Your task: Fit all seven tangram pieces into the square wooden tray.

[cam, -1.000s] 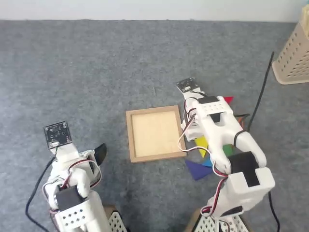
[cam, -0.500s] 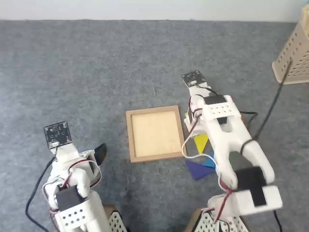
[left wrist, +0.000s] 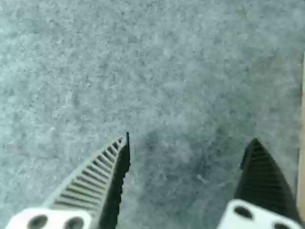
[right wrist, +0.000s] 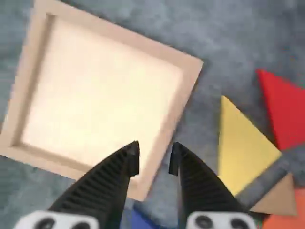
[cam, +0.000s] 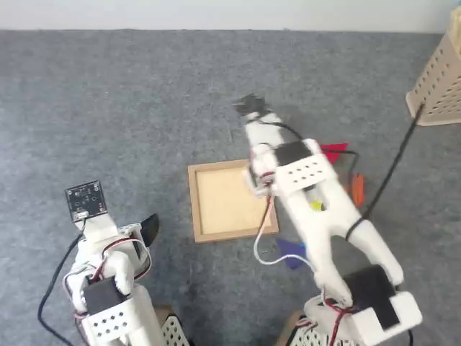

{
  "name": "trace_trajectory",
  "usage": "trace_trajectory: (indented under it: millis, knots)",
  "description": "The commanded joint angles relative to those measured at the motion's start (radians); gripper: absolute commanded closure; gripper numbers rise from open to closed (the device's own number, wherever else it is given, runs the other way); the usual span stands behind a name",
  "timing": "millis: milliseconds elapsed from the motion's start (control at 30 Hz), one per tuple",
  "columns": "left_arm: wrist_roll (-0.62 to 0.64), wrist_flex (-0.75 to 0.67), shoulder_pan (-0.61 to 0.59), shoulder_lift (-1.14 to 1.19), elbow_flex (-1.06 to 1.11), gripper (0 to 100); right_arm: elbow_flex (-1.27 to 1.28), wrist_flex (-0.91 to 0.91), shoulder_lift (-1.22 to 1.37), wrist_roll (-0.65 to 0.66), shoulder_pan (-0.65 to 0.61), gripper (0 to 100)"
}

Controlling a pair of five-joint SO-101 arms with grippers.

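Observation:
The square wooden tray (cam: pixel 198 205) lies mid-table with nothing in it. My right gripper (right wrist: pixel 153 151) hangs over the tray's (right wrist: pixel 190 78) right rim, open by a narrow gap with nothing between the fingers. Tangram pieces lie on the carpet right of the tray: red (cam: pixel 333 153), orange (cam: pixel 356 189), a bit of yellow (cam: pixel 315 205) and blue (cam: pixel 292 252), partly under the right arm (cam: pixel 306 173). The right wrist view shows the yellow triangle (right wrist: pixel 243 138), red (right wrist: pixel 286 109), a tan triangle (right wrist: pixel 276 200) and orange (right wrist: pixel 286 222). My left gripper (left wrist: pixel 189 145) stands wide open over bare carpet, left of the tray.
A perforated beige basket (cam: pixel 439 79) stands at the far right edge. A black cable (cam: pixel 392 166) runs across the carpet beside the pieces. Grey carpet stretches open to the left of and behind the tray.
The right arm has swung left from above the pieces to the tray's right rim, uncovering the red and orange pieces. The left arm has not moved.

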Motion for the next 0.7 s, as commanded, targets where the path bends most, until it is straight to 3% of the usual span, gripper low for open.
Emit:
trace_trajectory:
  millis: [0, 133, 200, 667]
  knots:
    - [-0.002, -0.002, 0.002, -0.012, -0.013, 65, -0.129, 0.081, -0.005, 0.018, 0.104, 88.4]
    - [-0.002, -0.002, 0.002, -0.012, -0.013, 65, -0.183, 0.134, 0.013, 0.172, 0.269, 81.8]
    - [-0.002, -0.002, 0.002, -0.012, -0.013, 65, -0.176, 0.107, 0.045, 0.189, 0.306, 79.4]
    - [-0.002, -0.002, 0.002, -0.012, -0.013, 65, -0.173, -0.015, 0.337, 0.192, 0.308, 78.9]
